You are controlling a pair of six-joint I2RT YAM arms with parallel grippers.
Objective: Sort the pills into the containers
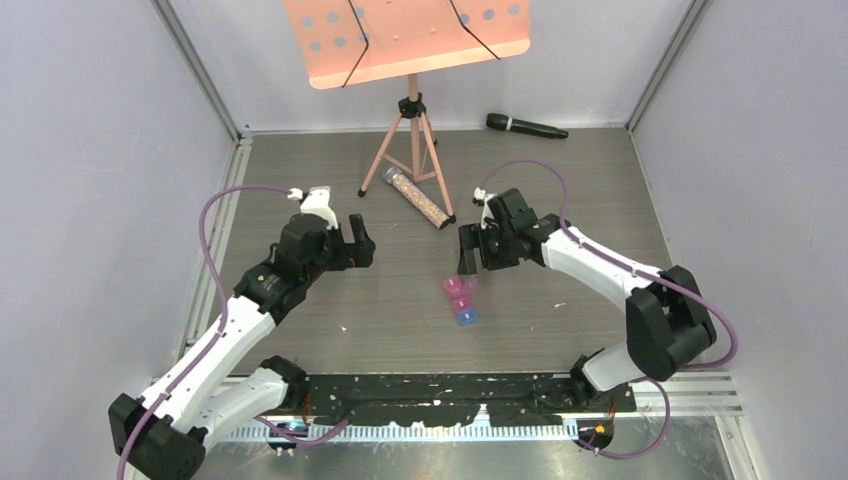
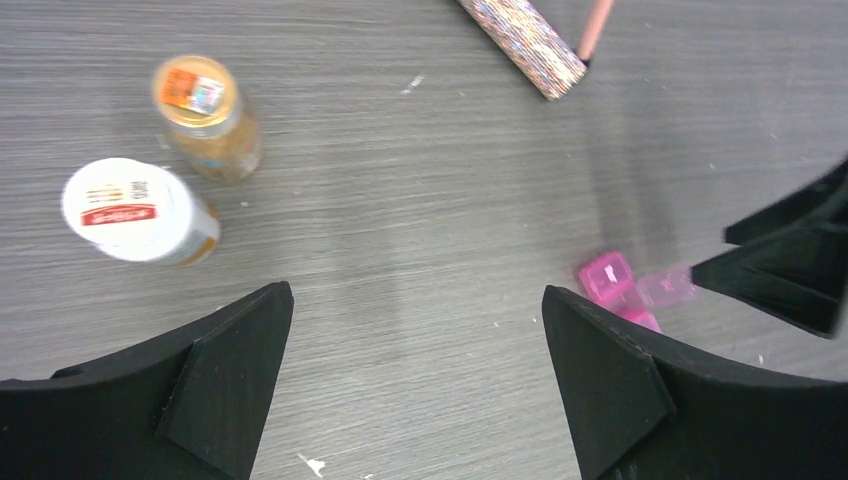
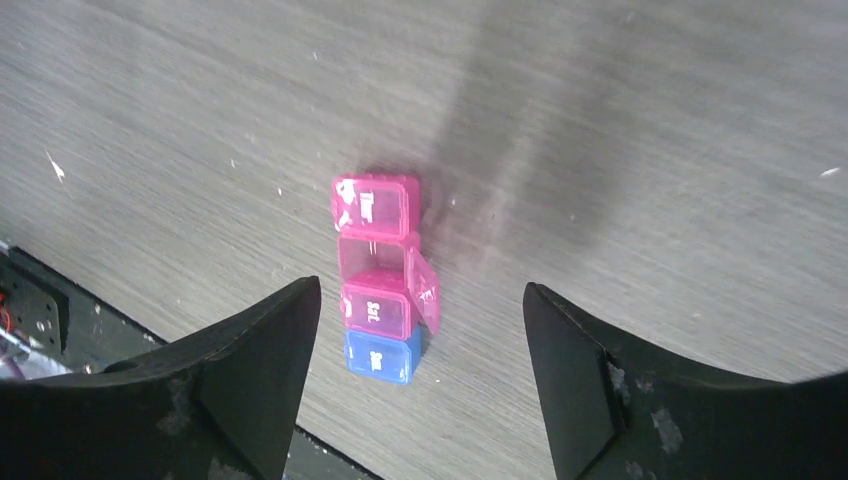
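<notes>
Right wrist view: small pink, purple and blue plastic pill-box strip [image 3: 378, 308] lying just under right gripper [image 3: 420, 290], long axis square to closing line, one middle lid [image 3: 425, 290] flipped open, jaws wide and empty; left gripper [image 2: 415, 295] also wide, empty, farther from strip.

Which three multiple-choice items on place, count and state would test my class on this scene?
1. Where is the pill box's blue compartment?
A) the end nearest the arm bases
B) the middle
C) the far end
2. How many bottles does the left wrist view show?
A) one
B) two
C) four
3. How are the pill box lids?
A) all shut
B) one open
C) all open
Key:
1. A: the top view shows blue nearest the bases.
2. B: a white-capped bottle and an orange-labelled bottle.
3. B: one pink lid is flipped aside.
</notes>
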